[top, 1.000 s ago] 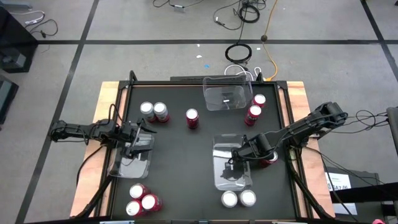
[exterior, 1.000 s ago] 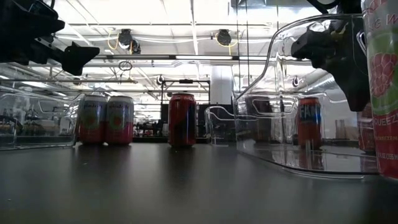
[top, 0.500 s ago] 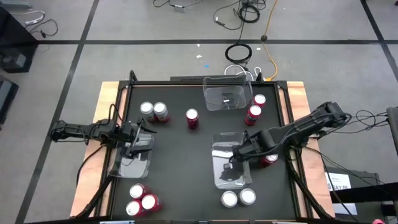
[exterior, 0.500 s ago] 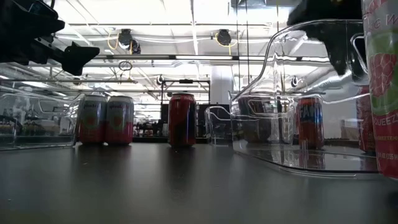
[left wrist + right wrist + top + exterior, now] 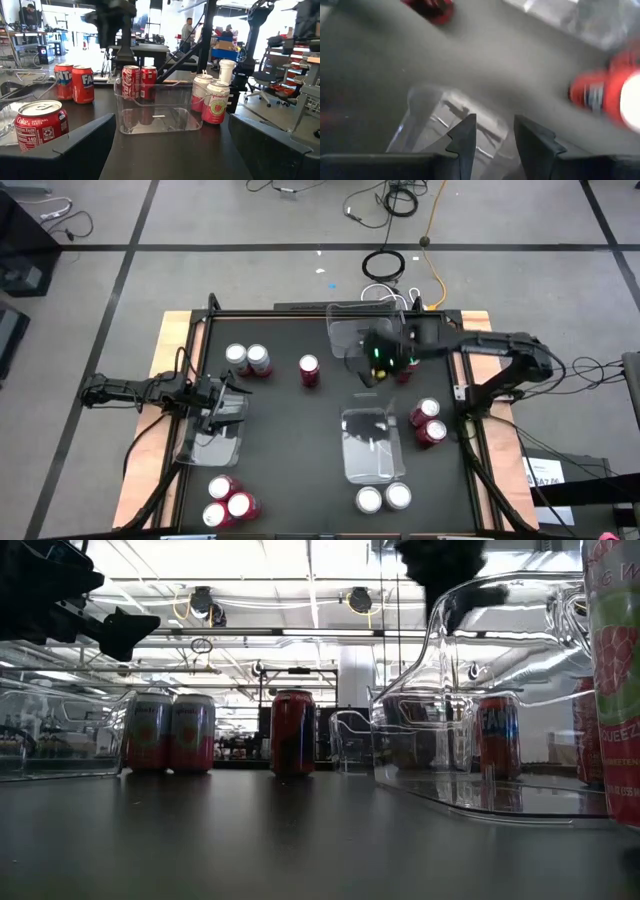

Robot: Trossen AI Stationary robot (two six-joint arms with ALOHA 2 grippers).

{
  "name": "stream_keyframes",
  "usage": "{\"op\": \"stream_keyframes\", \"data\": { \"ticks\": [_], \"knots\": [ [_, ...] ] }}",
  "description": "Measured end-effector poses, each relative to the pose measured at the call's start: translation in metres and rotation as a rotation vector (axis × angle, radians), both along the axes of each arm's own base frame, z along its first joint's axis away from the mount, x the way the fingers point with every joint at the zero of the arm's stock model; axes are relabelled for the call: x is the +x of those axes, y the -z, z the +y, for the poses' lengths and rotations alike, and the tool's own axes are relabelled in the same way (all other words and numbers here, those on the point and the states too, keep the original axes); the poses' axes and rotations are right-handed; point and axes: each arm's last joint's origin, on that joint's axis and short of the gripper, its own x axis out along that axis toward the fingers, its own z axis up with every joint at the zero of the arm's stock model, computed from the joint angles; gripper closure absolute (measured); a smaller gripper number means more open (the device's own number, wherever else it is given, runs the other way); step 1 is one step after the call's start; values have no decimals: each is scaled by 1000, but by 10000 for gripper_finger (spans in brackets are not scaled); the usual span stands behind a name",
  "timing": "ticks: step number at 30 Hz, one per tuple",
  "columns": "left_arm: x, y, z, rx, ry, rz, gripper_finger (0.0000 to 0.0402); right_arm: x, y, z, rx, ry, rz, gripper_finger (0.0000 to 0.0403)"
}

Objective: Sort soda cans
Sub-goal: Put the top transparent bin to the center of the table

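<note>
1. Right gripper [image 5: 377, 358] is hovering over the near edge of the far tray [image 5: 352, 325], its fingers [image 5: 465, 140] slightly parted and gripping nothing.
2. Left gripper [image 5: 232, 405], fingers spread wide, is waiting above the left tray [image 5: 205, 450].
3. Soda cans [image 5: 247, 359] are standing scattered around the middle tray [image 5: 370, 445]; none are sitting inside it.

Robotics lab, taped concrete floor [image 5: 250, 270], loose cables [image 5: 395, 200], workbenches [image 5: 145, 49]

Soda cans [image 5: 81, 84] around clear tray [image 5: 159, 107] on dark table [image 5: 170, 155]
</note>
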Motion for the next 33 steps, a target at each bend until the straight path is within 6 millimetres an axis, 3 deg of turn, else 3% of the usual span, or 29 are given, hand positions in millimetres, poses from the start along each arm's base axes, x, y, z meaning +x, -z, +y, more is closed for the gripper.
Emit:
{"op": "stream_keyframes", "data": {
  "ticks": [7, 13, 18, 22, 33],
  "knots": [
    [0, 0, 0, 0, 0, 0, 7, -1, 10, -66, -27, -222, -18, 277],
    [0, 0, 0, 0, 0, 0, 7, -1, 33, -102, -71, -406, 92, 277],
    [0, 0, 0, 0, 0, 0, 7, 2, 63, -112, -5, -638, 261, 277],
    [0, 0, 0, 0, 0, 0, 7, 10, 79, -119, -61, -757, 348, 277],
    [0, 0, 0, 0, 0, 0, 7, 24, 86, -137, -243, -910, 295, 277]
  ]
}}
